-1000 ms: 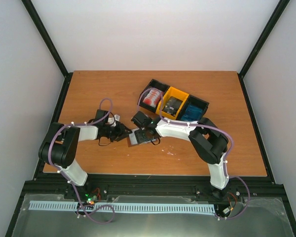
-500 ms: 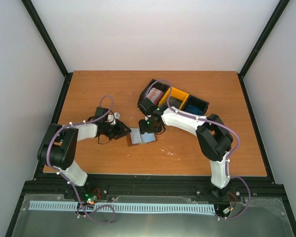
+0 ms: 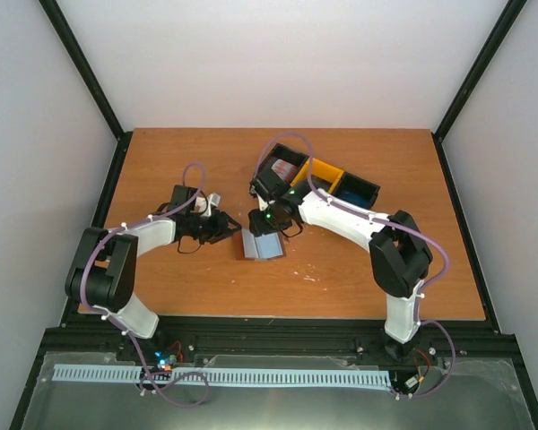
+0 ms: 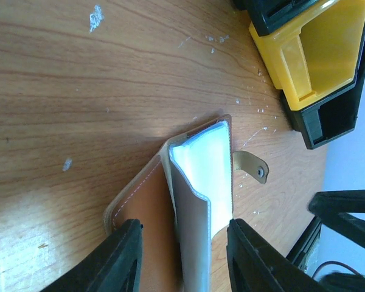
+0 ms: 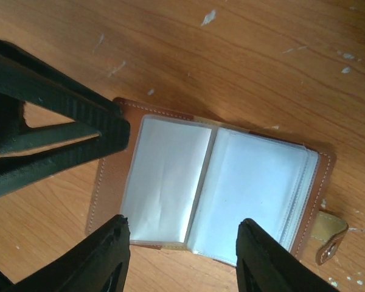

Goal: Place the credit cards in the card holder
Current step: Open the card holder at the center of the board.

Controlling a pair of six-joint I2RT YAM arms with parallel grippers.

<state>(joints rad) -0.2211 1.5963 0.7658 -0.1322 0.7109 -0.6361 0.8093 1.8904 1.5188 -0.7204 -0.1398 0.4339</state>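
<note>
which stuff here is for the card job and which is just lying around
For the job: card holder, credit cards, yellow bin, black bins, left tool, right tool.
Just lying around: white flecks on the table.

This looks like a robotics lab test cell, not a home or a shop. Plain white panels (image 3: 287,63) close in the left, right and far sides, held by black metal frame posts (image 3: 82,72). Inside stands a bare wooden table (image 3: 206,291) with two white-and-black robot arms, the left arm (image 3: 117,269) and the right arm (image 3: 396,260), bolted along its near edge. Purple cables (image 3: 194,172) loop along both. Nearest me run a white slotted cable duct (image 3: 251,377) and exposed electronics with small lit lights (image 3: 164,364).
</note>
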